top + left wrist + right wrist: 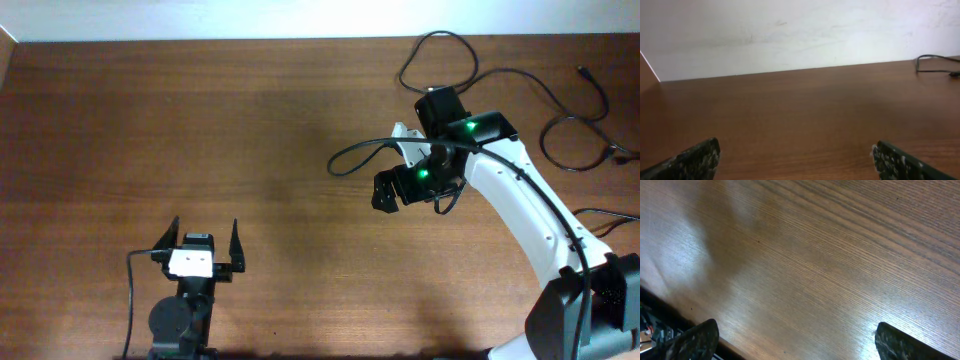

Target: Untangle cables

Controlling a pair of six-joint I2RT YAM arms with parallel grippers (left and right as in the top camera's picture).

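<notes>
Currently | left jaws spread wide, gripping nothing | right jaws likewise wide apart, nothing between them, above the counter (pixel 830 255) | cables (pixel 603 108) lie in loose loops on the counter just beyond my right arm (pixel 520 190), apart from both jaws.

Quick tally, nothing fancy: one wooden table (pixel 200 120) is seen. Two arms are counted on it, a white arm (pixel 520 190) and a black arm (pixel 185 315). Two grippers are counted as well, the left gripper (pixel 204 232) and the right gripper (pixel 385 192), and two fingers are shown on each in the wrist views, so four in all. Two green lights (pixel 468 127) are spotted on the white arm. For the cables (pixel 445 33), roughly three thin black strands can be made out overhead. An exact number can't be pinned down, since they cross and get cut off at the edge. One plug (pixel 583 72) is picked out.
</notes>
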